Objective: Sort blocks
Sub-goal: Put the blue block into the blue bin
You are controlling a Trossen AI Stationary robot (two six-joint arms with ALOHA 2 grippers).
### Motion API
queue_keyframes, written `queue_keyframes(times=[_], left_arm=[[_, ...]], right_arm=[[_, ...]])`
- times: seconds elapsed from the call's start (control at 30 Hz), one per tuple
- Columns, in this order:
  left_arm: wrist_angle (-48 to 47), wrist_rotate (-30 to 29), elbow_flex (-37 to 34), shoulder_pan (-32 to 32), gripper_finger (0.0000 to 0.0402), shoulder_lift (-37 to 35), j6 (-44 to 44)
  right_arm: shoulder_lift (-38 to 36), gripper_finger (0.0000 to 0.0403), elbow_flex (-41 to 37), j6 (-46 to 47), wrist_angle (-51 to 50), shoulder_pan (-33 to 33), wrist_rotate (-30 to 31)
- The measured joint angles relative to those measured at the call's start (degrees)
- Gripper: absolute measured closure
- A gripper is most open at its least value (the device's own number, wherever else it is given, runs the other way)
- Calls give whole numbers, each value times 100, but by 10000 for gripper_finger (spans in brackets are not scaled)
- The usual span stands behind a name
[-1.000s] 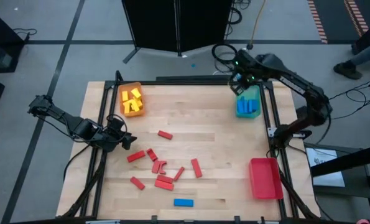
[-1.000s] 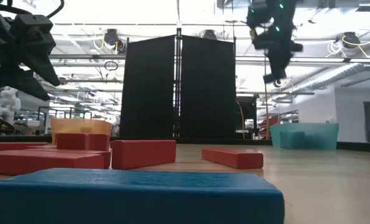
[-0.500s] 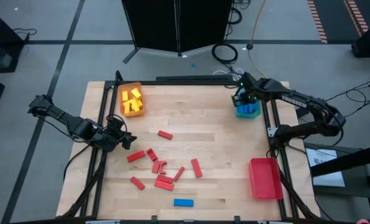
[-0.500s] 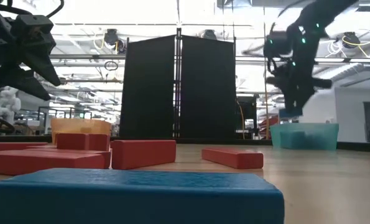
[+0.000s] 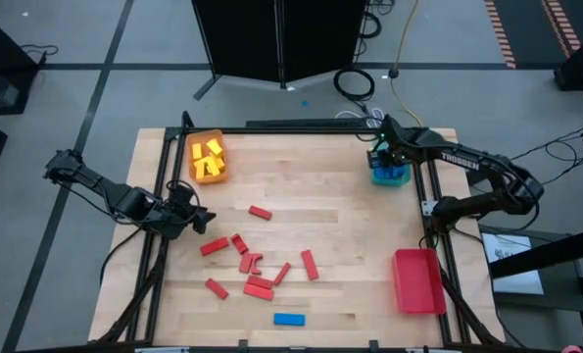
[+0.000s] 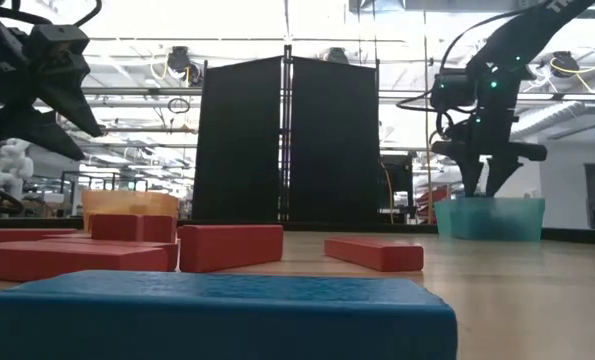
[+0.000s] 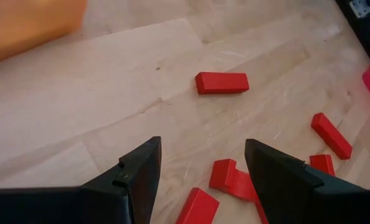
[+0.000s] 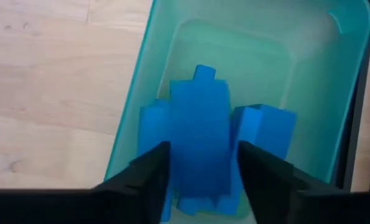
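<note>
Overhead, right gripper [image 5: 387, 157] hides teal tray [image 5: 401, 178], blue blocks [image 8: 200, 134] possibly released

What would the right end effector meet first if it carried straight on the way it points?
The right end effector points down into the teal tray, so it would probably first meet the blue blocks piled inside.

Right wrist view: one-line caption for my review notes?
Right gripper open above the teal tray, a blue block between its fingers over the blue pile.
</note>
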Motion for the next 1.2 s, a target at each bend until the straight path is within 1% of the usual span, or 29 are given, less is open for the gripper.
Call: queue_keyframes(times=[0.13, 0.23, 0.27, 0.33, 0.47, 0.53, 0.57, 0.6, 0.73, 0.83, 0.93, 1.0, 1.1, 1.2], left_arm=[[1, -33, 0, 0, 174, 0, 0], [0, -33, 0, -1, 174, 1, 3], [-3, -33, 0, -1, 174, 2, 4], [-32, -33, 0, -1, 174, 0, 4], [-65, -42, 0, -2, 174, 2, 7], [-88, -67, 0, -1, 174, 2, 7], [-90, -76, 0, 0, 174, 0, 7], [-89, -84, 0, -1, 174, 1, 7], [-89, -149, 0, -1, 174, 1, 11], [-87, -210, 0, 0, 174, 2, 13], [-87, -213, 0, 0, 174, 2, 12], [-86, -210, 0, 0, 174, 0, 7], [-72, -210, 0, 0, 174, 0, 4], [-23, -210, 0, -2, 174, 2, 4]], right_arm=[[-17, 177, 5, 6, 6, -19, -35], [-49, 154, 169, -203, 7, -17, -312], [-70, 148, 276, -286, 11, -17, -533], [-119, 139, 547, -499, 8, -17, -1169], [-207, 127, 1264, -745, 23, 83, -2840], [-241, 123, 1631, -705, 36, 381, -3588], [-243, 122, 1797, -714, 35, 631, -3804], [-243, 121, 1938, -728, 38, 955, -3890], [-195, 119, 2219, -655, 350, 2433, -3623], [1, 119, 2225, -360, 997, 3476, -3121], [366, 118, 2225, -250, 1621, 4381, -2699], [688, 118, 2225, -182, 1980, 4853, -2561], [1238, 118, 2236, -42, 2418, 5335, -2524], [1921, 118, 2459, -213, 2465, 5699, -2492]])
